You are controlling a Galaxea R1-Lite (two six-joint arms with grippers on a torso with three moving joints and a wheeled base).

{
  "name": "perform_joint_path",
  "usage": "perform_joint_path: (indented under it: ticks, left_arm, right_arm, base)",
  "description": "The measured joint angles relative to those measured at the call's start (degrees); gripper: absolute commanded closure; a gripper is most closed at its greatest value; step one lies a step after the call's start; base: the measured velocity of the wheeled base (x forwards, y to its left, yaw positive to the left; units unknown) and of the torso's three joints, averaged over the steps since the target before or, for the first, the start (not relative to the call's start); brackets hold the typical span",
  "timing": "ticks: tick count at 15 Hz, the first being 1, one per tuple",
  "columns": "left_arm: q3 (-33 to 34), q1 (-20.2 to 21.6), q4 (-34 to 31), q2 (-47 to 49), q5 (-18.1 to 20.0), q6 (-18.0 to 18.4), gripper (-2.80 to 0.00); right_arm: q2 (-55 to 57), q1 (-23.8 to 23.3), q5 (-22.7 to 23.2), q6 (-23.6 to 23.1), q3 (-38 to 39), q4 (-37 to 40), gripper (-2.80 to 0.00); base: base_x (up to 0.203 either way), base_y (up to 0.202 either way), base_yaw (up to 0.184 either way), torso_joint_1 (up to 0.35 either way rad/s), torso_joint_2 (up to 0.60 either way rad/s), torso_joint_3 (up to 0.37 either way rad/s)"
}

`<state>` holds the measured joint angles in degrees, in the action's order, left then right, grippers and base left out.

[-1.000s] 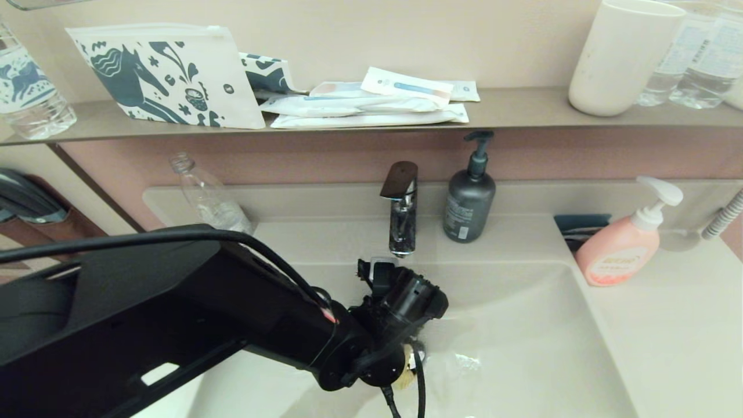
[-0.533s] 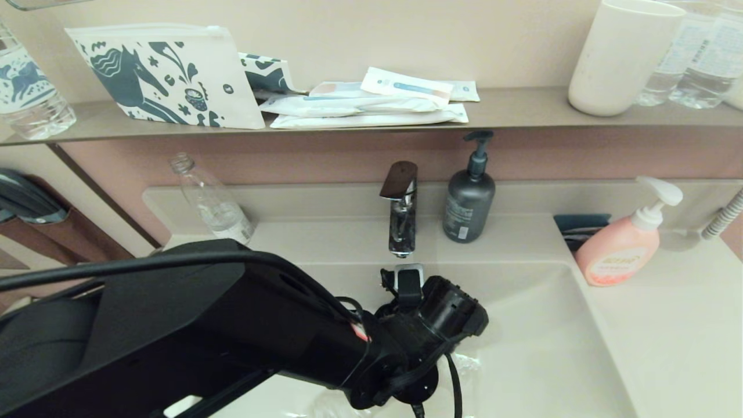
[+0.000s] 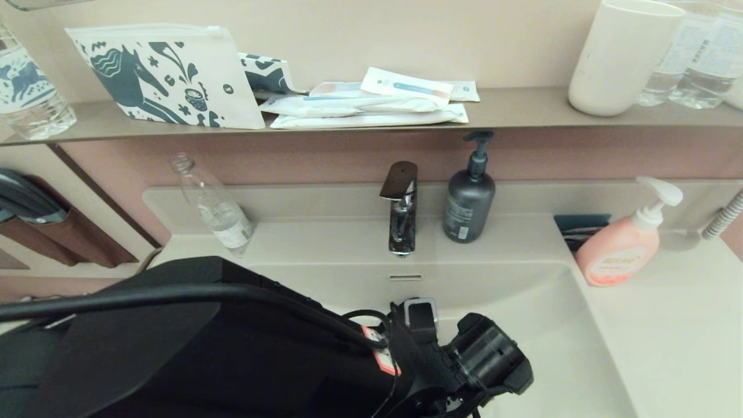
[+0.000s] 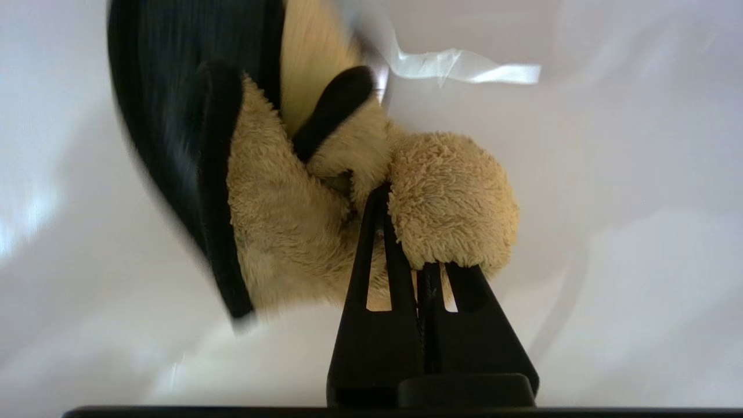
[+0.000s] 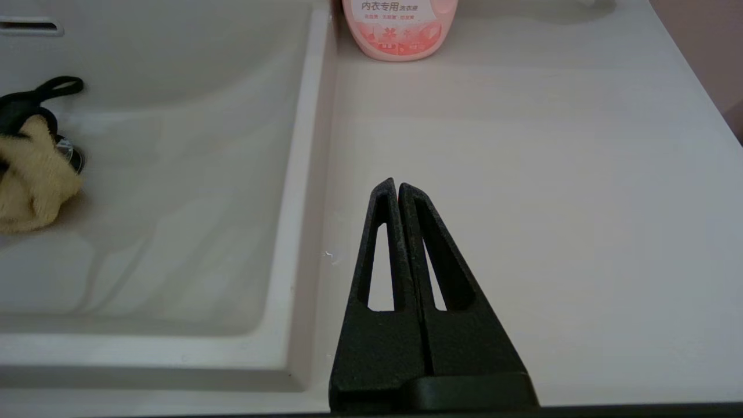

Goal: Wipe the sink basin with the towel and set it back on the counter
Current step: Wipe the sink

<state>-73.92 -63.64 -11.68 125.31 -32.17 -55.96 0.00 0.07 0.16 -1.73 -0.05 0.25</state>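
Bathroom vanity: wiping in progress inside the sink basin (image 5: 174, 174).
Left gripper (image 4: 406, 232) clamps the towel (image 4: 302, 220) against the basin; right gripper (image 5: 397, 188), closed and empty, hangs above the counter (image 5: 551, 203). Towel's return outstanding.

A bathroom: sink basin (image 3: 545, 325), faucet (image 3: 401, 209), soap dispensers (image 3: 469, 191), toiletry shelf (image 3: 522, 110).

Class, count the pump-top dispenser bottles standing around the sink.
2: a dark grey pump bottle just right of the faucet, and a pink pump bottle on the counter right of the basin.
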Motion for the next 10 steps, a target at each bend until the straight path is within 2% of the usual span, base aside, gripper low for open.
perform_joint_path:
  ticks: [3, 5, 10]
  left_arm:
    - [0.62, -1.02, -8.57, 0.09, 4.04, -5.14, 0.00]
    - [2.66, -1.13, -9.99, 0.16, 4.56, -5.92, 0.00]
    - [13.34, -0.51, -9.87, -0.59, 4.70, -5.78, 0.00]
  right_arm:
    - [0.00, 0.00, 0.00, 0.00, 0.00, 0.01, 0.00]
    - [0.00, 0.00, 0.00, 0.00, 0.00, 0.02, 0.00]
    - [0.00, 0.00, 0.00, 0.00, 0.00, 0.02, 0.00]
  base:
    - [0.000, 0.000, 0.000, 0.000, 0.00, 0.000]
    - [0.000, 0.000, 0.000, 0.000, 0.00, 0.000]
    - [0.000, 0.000, 0.000, 0.000, 0.00, 0.000]
